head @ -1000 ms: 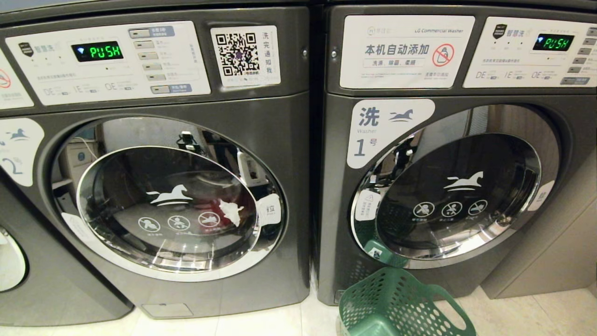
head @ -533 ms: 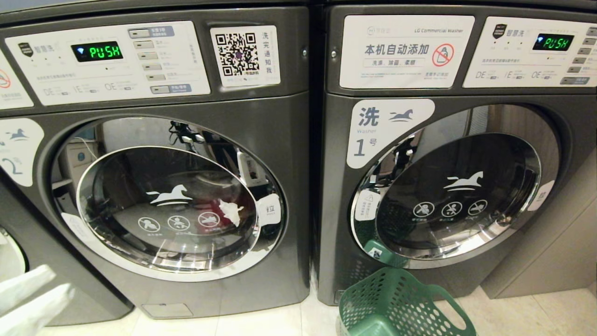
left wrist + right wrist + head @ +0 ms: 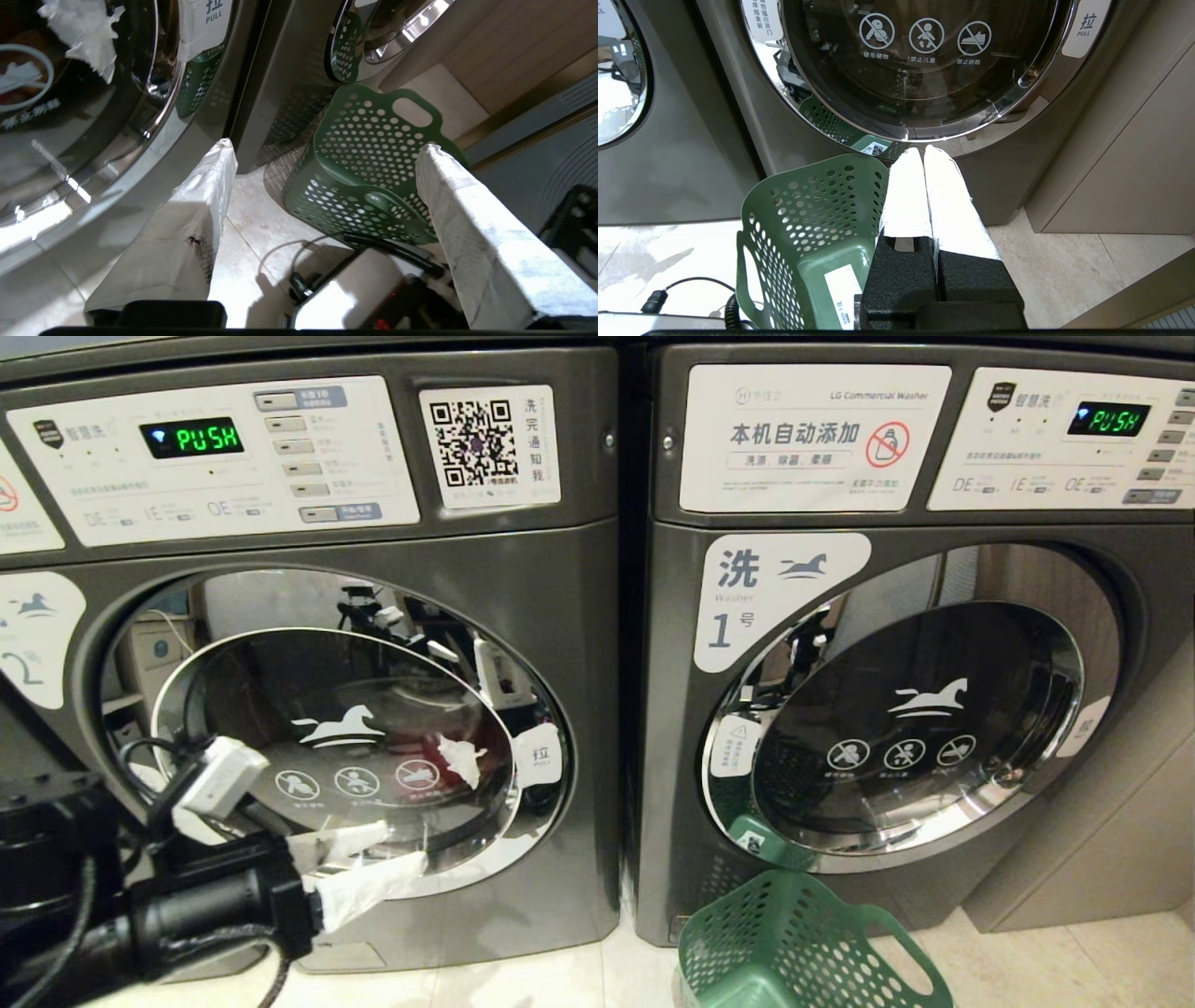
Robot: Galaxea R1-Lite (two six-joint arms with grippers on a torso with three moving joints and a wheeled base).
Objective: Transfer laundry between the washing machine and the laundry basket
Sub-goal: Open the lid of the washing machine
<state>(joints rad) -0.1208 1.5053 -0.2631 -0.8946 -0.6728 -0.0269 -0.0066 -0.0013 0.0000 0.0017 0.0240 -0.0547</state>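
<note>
Laundry basket (image 3: 803,943), beside closed washer door (image 3: 896,728)

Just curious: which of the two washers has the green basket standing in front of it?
The right-hand washer, labelled 1; the green basket stands on the floor below its door.

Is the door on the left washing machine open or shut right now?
Shut. The left washing machine's door sits flush in its round frame, its pull tab against the front panel, and nothing is holding it.
</note>
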